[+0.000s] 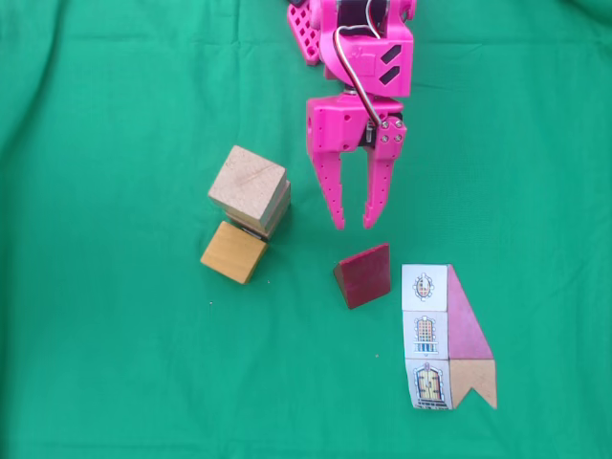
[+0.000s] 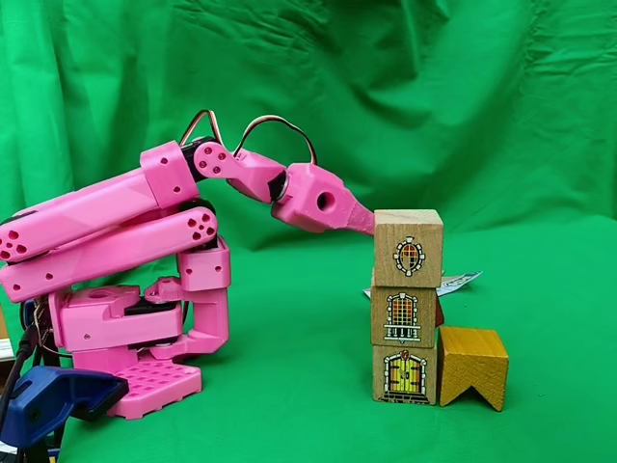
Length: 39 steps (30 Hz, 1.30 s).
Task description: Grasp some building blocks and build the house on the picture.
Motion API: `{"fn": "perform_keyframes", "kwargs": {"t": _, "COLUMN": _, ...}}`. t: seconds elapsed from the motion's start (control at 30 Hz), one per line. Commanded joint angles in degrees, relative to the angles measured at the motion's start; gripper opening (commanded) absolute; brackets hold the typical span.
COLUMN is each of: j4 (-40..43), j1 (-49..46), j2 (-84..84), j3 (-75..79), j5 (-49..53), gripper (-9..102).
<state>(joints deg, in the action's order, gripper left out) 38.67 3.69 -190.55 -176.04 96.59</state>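
Gripper (image 1: 356, 226) fingers spread, empty, above green cloth (image 1: 115, 382), just beside tan cube stack (image 1: 251, 189). Stack three high, window and door prints facing side camera (image 2: 407, 306). Orange notched block (image 1: 233, 252) touches stack base. Red wedge (image 1: 364, 275) lies between stack and picture card (image 1: 448, 337).

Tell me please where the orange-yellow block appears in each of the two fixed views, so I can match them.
Fixed view from above: the orange-yellow block lies left of centre, just below the tan block stack in the picture.
Fixed view from the side: the orange-yellow block is at lower right, standing against the bottom of the stack.
Shared landmark: the pink gripper, beside the stack in both.
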Motion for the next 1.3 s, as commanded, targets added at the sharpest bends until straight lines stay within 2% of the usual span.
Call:
{"fn": "perform_keyframes", "kwargs": {"t": 0.0, "j4": -1.0, "j1": 2.6, "j2": -3.8, "j3": 0.3, "j5": 0.4, "gripper": 9}}
{"fn": "perform_keyframes", "kwargs": {"t": 0.3, "j4": -0.4, "j1": 6.2, "j2": -3.8, "j3": 0.1, "j5": 0.4, "gripper": 9}}
{"fn": "perform_keyframes", "kwargs": {"t": 0.9, "j4": -0.9, "j1": 3.1, "j2": -3.9, "j3": -5.2, "j5": 0.4, "gripper": 10}}
{"fn": "perform_keyframes", "kwargs": {"t": 1.27, "j4": -0.5, "j1": 1.5, "j2": -3.9, "j3": -5.3, "j5": 0.3, "gripper": 29}}
